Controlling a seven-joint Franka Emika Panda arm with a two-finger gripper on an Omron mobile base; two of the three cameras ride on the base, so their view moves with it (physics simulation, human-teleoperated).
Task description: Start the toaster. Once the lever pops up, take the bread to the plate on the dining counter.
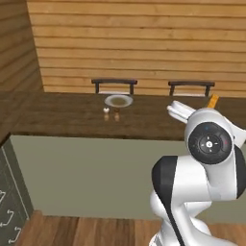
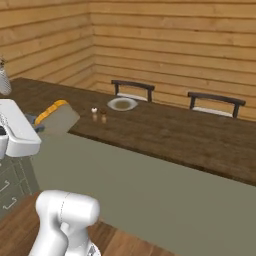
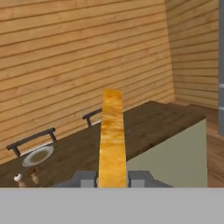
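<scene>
The bread (image 3: 112, 140), a tan-yellow slice seen edge-on, stands upright between my gripper's (image 3: 112, 179) dark fingers (image 3: 85, 179), which are shut on it. From the right base view the slice (image 2: 55, 117) hangs at the near left end of the dining counter (image 2: 175, 130), held by the gripper (image 2: 36, 120). In the left base view only its orange tip (image 1: 213, 101) pokes up behind my arm. The plate (image 1: 118, 100) (image 2: 122, 104) (image 3: 38, 156) lies on the far side of the counter (image 1: 62, 115), well apart from the bread. The toaster is out of view.
Two small shakers (image 1: 111, 114) (image 2: 99, 115) (image 3: 26, 177) stand just in front of the plate. Two dark chairs (image 1: 114, 85) (image 1: 191, 87) sit behind the counter against the wooden wall. A cabinet with handles (image 1: 9, 202) is at the lower left.
</scene>
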